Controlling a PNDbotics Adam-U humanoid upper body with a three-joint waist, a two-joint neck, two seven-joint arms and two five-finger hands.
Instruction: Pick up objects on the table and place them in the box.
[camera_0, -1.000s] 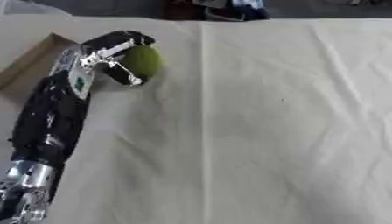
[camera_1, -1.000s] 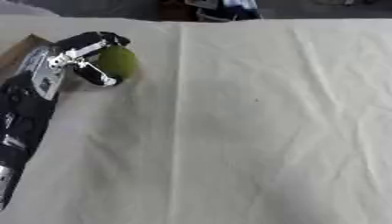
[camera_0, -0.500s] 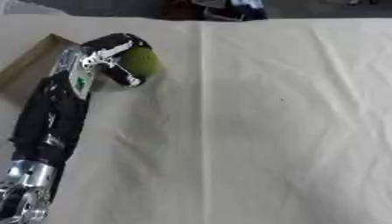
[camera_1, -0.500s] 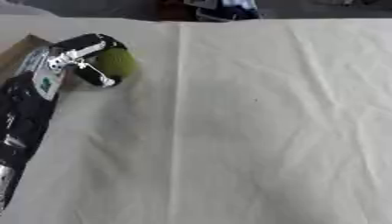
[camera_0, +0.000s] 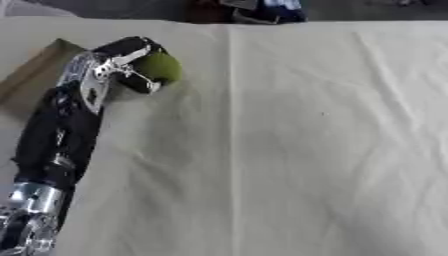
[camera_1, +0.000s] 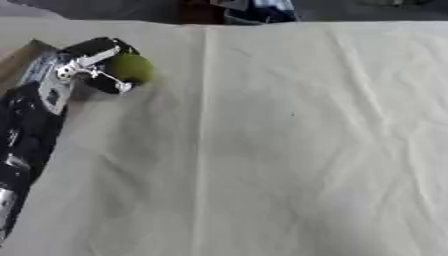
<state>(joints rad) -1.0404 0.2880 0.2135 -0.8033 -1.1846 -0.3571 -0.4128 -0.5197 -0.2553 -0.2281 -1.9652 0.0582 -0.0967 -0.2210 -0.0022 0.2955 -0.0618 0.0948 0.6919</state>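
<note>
Green ball (camera_0: 162, 67) | round, no long axis | left hand (camera_0: 109, 70) fingers curled round it

- The left hand (camera_0: 122, 65) is glossy black with bare silver metal linkages and a white panel along its side.
- The black padded forearm (camera_0: 57, 140) widens behind it.
- A ribbed silver metal joint (camera_0: 31, 200) follows near the lower edge.

No text, label, number or sign can be read on anything here.
</note>
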